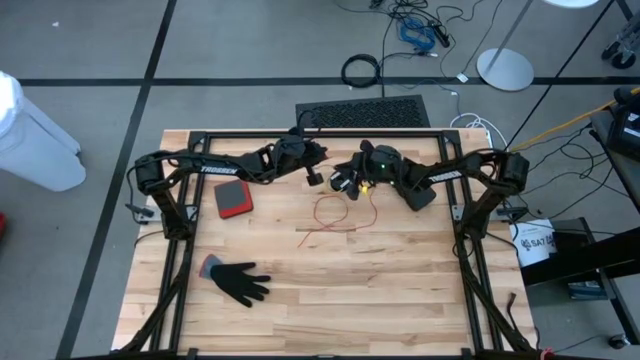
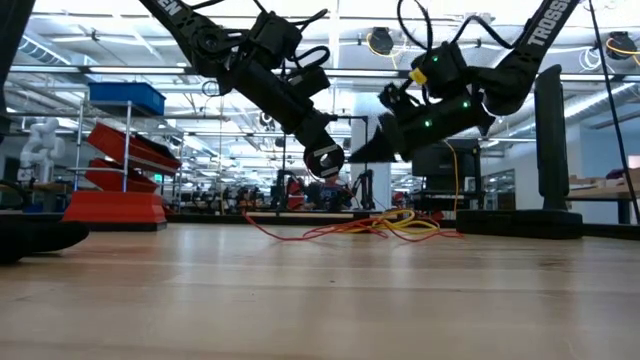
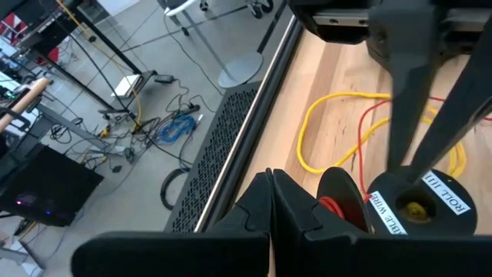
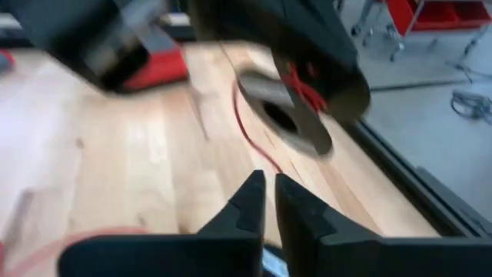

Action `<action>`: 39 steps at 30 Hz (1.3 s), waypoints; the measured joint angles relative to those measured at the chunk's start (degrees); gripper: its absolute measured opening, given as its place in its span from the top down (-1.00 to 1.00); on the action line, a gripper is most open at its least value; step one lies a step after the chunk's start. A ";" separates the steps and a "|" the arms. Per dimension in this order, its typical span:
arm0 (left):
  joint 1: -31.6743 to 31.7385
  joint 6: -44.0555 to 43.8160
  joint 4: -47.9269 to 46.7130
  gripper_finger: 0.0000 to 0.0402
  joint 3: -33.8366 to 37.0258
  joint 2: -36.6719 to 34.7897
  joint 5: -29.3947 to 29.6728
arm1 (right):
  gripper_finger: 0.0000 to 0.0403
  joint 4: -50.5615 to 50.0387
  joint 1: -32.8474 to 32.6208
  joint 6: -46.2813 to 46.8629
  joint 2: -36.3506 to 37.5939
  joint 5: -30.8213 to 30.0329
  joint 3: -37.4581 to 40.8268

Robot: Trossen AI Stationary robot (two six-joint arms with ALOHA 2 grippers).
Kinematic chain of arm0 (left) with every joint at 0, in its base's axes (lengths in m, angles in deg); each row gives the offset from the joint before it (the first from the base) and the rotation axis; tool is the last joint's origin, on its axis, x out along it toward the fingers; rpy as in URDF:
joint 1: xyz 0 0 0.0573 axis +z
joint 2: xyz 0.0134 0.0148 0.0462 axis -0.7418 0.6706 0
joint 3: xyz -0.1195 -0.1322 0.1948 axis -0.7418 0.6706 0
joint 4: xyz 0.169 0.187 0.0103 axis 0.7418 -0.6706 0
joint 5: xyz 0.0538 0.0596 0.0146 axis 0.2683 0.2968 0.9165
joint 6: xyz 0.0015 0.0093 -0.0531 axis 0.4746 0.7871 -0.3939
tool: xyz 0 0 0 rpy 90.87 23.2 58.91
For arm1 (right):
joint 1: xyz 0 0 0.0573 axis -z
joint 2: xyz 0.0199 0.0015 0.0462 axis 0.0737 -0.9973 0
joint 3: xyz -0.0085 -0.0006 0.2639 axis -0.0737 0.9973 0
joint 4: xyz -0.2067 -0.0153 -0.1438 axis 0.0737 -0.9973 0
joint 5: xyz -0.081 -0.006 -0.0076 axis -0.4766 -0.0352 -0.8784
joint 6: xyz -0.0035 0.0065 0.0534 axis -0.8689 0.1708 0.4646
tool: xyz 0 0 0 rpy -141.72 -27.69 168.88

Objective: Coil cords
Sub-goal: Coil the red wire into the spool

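Two loose cords are seen on the light wooden table [image 1: 300, 310], towards the middle of its far side: a thin red cord [image 1: 335, 213] lies in an open, untidy loop, and a thin yellow cord [image 2: 408, 226] is spread in loops just beside it, the two overlapping in the low view. Neither cord is coiled. Both dark arms are reached in above this spot, and their tips are brought close together. The left gripper [image 3: 270, 209] is held above the far edge of the cords with its jaws pressed fully together; nothing is seen between them. A small black spool with a white printed label and red wire wound on it [image 3: 419, 204] is raised off the table right at this gripper's tip, but how it is supported cannot be told. The right gripper [image 4: 270, 201] is pointed at the same spool from the other side; its jaws are parted by only a narrow slit, and nothing is gripped in them. Nearer the left side of the table, a flat square dark grey pad with a red rim [image 1: 233, 199] is laid, and a black glove [image 1: 240, 282] is spread nearer the front edge, well apart from the cords.
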 joint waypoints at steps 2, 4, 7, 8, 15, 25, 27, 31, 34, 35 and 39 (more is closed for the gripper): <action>0.04 0.00 0.08 1.00 0.00 0.00 0.00 | 0.81 -1.84 0.96 -1.09 -0.02 0.03 -0.01; 0.04 0.02 0.50 1.00 0.00 0.00 -0.02 | 0.70 -2.86 1.98 -1.55 -0.02 0.33 0.01; 0.04 0.02 0.93 1.00 0.00 0.00 -0.19 | 0.53 -4.17 3.37 -2.39 -0.35 1.60 0.00; 0.04 0.02 0.99 1.00 0.00 0.00 -0.58 | 0.48 -4.53 3.90 -2.51 -0.55 2.79 0.01; 0.04 -0.11 1.26 1.00 0.00 0.00 -1.36 | 0.33 -2.84 5.14 -2.68 -3.24 7.06 0.01; -0.02 -0.42 1.22 1.00 0.00 0.00 -1.42 | 0.33 -0.19 6.58 -2.16 -10.45 8.13 -3.90; -0.02 -0.44 1.22 1.00 -0.02 0.00 -1.46 | 0.33 -0.45 6.84 -2.16 -11.92 7.88 -5.10; -0.02 -0.46 1.19 1.00 -0.02 0.00 -1.48 | 0.42 -0.76 7.27 -2.19 -13.15 6.13 -6.48; -0.02 -0.46 1.13 1.00 -0.02 0.00 -1.49 | 0.62 -1.61 7.39 -2.88 -13.25 6.11 -6.68; -0.02 -0.46 1.13 1.00 -0.02 0.00 -1.51 | 0.70 -1.78 7.36 -3.10 -13.21 6.25 -6.68; -0.02 -0.46 1.13 1.00 -0.02 0.00 -1.65 | 0.97 -2.01 7.31 -3.97 -13.16 6.69 -6.68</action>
